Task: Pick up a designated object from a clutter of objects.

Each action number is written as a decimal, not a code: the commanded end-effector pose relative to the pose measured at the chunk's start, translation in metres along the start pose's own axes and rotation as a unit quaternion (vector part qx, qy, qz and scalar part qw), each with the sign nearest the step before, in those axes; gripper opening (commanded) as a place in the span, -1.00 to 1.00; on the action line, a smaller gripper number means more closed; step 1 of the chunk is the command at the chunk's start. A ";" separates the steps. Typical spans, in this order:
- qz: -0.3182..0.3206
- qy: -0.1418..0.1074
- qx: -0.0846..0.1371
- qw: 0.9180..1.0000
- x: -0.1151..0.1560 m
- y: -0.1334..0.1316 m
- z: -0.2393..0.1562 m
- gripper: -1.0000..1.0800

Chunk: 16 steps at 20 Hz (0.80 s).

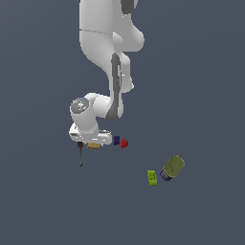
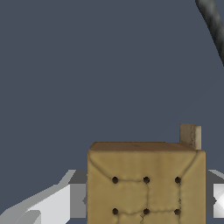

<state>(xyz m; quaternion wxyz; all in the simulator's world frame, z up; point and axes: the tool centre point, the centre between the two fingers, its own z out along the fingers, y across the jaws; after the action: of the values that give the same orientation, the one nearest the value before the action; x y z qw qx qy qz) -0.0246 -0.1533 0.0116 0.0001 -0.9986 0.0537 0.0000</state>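
Observation:
The designated object (image 2: 146, 175), a tan cracker-like square block with dark dots on its face, fills the lower part of the wrist view. It sits between my fingers (image 2: 52, 203), whose pads press against both of its sides. In the exterior view the same tan block (image 1: 93, 145) peeks out just beneath the white hand. My gripper (image 1: 92, 142) is shut on it. The rest of the clutter of objects lies spread around it on the dark floor.
A red-and-black screwdriver (image 1: 80, 155) lies just on the exterior view's left of the hand, and its dark shaft (image 2: 213, 26) crosses a corner of the wrist view. A purple piece (image 1: 116, 140) and a red piece (image 1: 124, 143) sit beside the hand. Farther off are a green block (image 1: 152, 177) and an olive-green can (image 1: 172, 167).

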 end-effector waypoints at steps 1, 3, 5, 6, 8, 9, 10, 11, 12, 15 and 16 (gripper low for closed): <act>0.000 0.000 0.000 1.000 0.000 0.000 0.001 -1.00; 0.000 0.000 0.000 1.000 0.000 0.000 0.001 -1.00; 0.000 0.000 0.000 1.000 0.000 0.000 0.001 -1.00; -0.001 0.000 0.000 1.000 0.001 -0.001 0.000 -1.00; -0.001 0.000 0.000 1.000 0.000 -0.001 -0.001 -1.00; -0.001 0.000 0.000 1.000 0.000 -0.002 -0.002 -1.00; -0.001 0.000 0.000 1.000 0.000 -0.003 -0.003 -1.00; -0.001 0.000 0.000 1.000 -0.001 -0.005 -0.005 -1.00; -0.001 0.000 0.000 1.000 -0.002 -0.006 -0.007 -1.00; -0.001 0.000 0.000 1.000 -0.005 -0.013 -0.016 -1.00; 0.000 0.000 0.000 1.000 -0.006 -0.016 -0.020 -1.00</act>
<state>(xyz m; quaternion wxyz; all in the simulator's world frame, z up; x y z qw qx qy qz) -0.0280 -0.1407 0.0257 0.0002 -0.9986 0.0534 0.0003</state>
